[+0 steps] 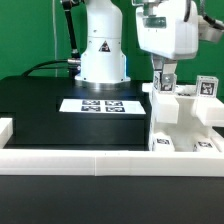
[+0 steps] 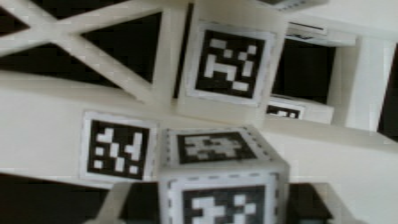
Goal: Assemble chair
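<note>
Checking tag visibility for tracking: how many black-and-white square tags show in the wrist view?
6: one on the upright white part, two slivers behind it, one low on the slab, two on the nearest block. Others may be hidden.

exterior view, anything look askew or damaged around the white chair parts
Nothing stands out. The white blocky plastic chair parts sit together at the exterior view's right, none visibly cracked or toppled. The gripper is down at a part's top, shut on it. The flat white marker board lies square on the black table.
</note>
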### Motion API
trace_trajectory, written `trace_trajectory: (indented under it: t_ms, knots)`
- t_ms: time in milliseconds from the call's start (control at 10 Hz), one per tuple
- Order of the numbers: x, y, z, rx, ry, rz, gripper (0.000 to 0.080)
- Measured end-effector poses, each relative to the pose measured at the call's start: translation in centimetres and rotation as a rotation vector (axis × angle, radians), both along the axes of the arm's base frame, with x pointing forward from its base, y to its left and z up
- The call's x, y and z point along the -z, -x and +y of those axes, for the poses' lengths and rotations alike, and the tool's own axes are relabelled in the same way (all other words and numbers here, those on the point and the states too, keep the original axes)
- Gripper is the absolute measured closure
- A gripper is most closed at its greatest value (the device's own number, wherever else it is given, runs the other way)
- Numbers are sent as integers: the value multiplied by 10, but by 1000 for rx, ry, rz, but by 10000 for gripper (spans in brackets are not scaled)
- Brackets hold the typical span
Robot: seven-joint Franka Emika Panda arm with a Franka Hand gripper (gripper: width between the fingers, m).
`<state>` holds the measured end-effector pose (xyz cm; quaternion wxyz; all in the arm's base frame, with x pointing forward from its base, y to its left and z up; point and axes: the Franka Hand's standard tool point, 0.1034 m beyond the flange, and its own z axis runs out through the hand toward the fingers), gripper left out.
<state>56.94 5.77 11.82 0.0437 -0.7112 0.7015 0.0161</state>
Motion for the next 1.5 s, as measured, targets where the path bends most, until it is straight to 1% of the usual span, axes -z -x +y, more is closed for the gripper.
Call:
trace_trajectory:
  t_ms: [300, 500, 800, 900, 1000, 1100, 1200, 1300, 1400, 1500]
  knots:
    - [-1, -2, 0, 203, -21, 9, 512]
    - [-2, -3, 1, 278, -32, 7, 512]
    - [-2, -5, 1, 484, -58, 19, 512]
    - [-2, -5, 1, 444, -56, 15, 512]
    - [-1, -5, 1, 402, -53, 12, 356]
    - [-2, -5, 1, 359, -51, 8, 356]
    - [-2, -5, 0, 307, -49, 2, 229]
    - [-2, -5, -1, 209, -43, -8, 166]
    - [-1, -4, 0, 194, -42, -10, 155]
    - [-1, -4, 0, 89, -35, -20, 155]
